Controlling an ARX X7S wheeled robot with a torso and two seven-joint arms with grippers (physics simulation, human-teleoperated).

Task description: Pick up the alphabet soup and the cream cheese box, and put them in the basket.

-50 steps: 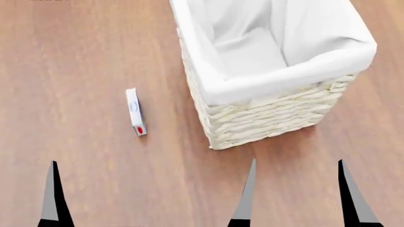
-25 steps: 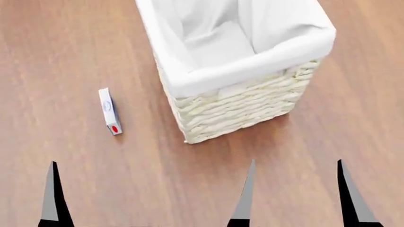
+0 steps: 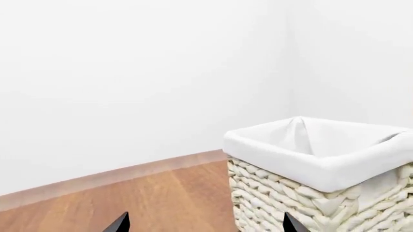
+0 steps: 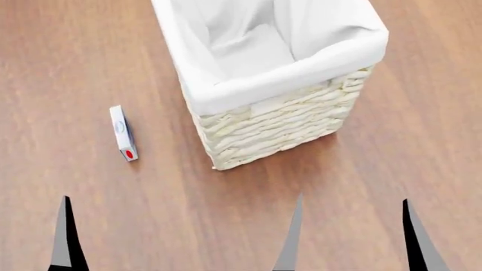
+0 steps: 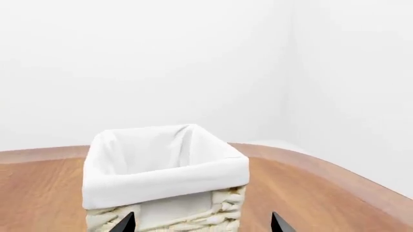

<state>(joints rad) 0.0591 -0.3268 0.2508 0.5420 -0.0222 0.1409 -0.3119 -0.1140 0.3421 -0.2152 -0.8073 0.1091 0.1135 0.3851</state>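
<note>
Cream cheese box (image 4: 123, 133) and basket (image 4: 271, 121) beside it are sliding leftward in view as the robot repositions, both end effectors spread empty, soup unseen.

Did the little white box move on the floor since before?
No. The cream cheese box and the basket slid left together in the head view, so the camera turned, not the box.

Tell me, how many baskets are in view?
1: the basket stands on the wooden floor, right of the cream cheese box. Nothing shows inside; the soup can isn't visible.
</note>
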